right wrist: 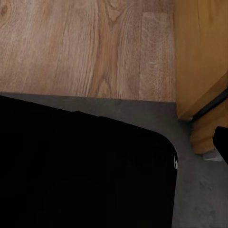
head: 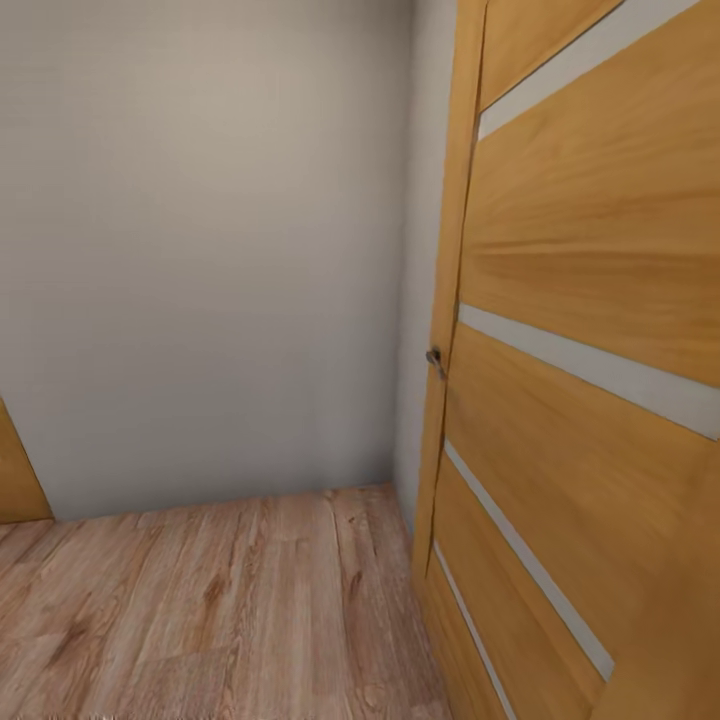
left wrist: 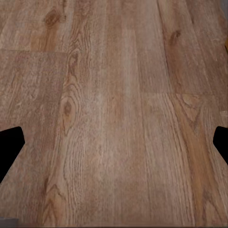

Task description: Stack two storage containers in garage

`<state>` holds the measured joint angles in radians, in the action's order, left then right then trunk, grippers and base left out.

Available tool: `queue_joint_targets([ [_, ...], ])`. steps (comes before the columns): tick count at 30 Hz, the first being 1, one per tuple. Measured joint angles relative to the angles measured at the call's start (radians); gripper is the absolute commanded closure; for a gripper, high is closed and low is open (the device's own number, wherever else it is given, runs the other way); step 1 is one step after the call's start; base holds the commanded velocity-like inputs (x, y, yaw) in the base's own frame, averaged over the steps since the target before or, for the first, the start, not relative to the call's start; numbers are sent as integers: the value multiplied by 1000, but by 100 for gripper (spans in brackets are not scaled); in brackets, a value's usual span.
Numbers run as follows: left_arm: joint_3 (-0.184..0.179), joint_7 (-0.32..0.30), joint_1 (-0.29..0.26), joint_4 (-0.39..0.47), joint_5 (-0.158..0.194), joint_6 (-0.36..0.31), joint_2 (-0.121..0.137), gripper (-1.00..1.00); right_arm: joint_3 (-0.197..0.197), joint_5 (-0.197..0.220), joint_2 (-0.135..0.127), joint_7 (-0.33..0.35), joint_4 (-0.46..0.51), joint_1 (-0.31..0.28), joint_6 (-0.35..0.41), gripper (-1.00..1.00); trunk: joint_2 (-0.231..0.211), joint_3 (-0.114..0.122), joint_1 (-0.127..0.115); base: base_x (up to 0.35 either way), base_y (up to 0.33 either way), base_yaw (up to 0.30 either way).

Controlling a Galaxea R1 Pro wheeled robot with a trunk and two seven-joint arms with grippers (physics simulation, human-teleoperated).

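Observation:
The two storage containers are out of view. Over light wood plank flooring (left wrist: 114,95), my left gripper (left wrist: 114,145) is open, its black fingertips (left wrist: 10,142) at the two picture edges with nothing between them. In the right wrist view, one fingertip (right wrist: 222,142) of my right gripper stands far out at the edge, as on an open gripper. A large black shape (right wrist: 80,166) covers the other side. The dark grey concrete floor (right wrist: 199,199) meets the wood planks (right wrist: 85,42) at a straight line there.
An orange-brown wooden door (head: 580,350) with pale stripes and a small metal handle (head: 435,360) stands close at my right. A plain pale wall (head: 200,250) is ahead, with wood flooring (head: 200,610) below it. Another orange-brown panel (head: 18,470) shows at the far left.

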<state>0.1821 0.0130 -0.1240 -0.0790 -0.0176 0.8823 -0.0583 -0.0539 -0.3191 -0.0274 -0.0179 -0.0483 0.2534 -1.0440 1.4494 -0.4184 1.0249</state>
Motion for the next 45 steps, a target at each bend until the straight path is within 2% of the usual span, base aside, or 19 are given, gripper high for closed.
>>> queue_joint_targets([
  [9,0,0,39,-1,0,95,2,-100,0,4,0,-1,31,-1,0,-100,0,0,0,0,0,254],
  [14,2,-2,48,1,5,102,6,-100,-1,6,0,-2,61,-2,4,-100,0,0,0,0,0,101],
  [18,2,-3,49,2,7,55,2,-100,-6,11,0,-8,152,-3,7,-100,0,0,0,0,0,9],
  [22,3,-3,49,3,7,41,4,-100,-6,8,3,-22,282,-5,10,-100,0,0,0,0,0,1],
  [25,4,-3,49,3,7,40,5,-100,-5,4,6,-23,331,-21,20,-100,0,0,0,0,0,0],
  [27,5,0,49,3,7,40,8,-100,-2,2,8,-20,353,-47,71,-100,0,0,0,0,0,0],
  [30,2,-1,49,3,6,40,1,-100,0,0,10,-15,359,-72,132,-100,0,0,0,0,0,0],
  [34,-4,-5,49,3,8,39,-4,-100,2,-3,10,-13,361,-79,149,-100,0,0,0,0,0,0],
  [35,-4,-5,49,3,8,39,-4,-100,2,-10,10,-12,361,-80,150,-100,0,0,0,0,0,0],
  [37,-5,-6,49,5,10,39,-3,-100,3,-51,10,-11,361,-81,152,-100,0,0,0,0,0,0],
  [39,-5,-5,49,14,9,34,-7,-100,2,-66,11,-11,362,-82,152,-100,0,0,0,0,0,0],
  [42,-5,-5,49,22,9,-14,-13,-100,1,-71,11,-11,361,-84,158,-100,0,0,0,0,0,0],
  [45,-6,-6,49,25,10,-44,-12,-100,1,-71,11,-10,359,-104,220,-100,0,0,0,0,0,0],
])
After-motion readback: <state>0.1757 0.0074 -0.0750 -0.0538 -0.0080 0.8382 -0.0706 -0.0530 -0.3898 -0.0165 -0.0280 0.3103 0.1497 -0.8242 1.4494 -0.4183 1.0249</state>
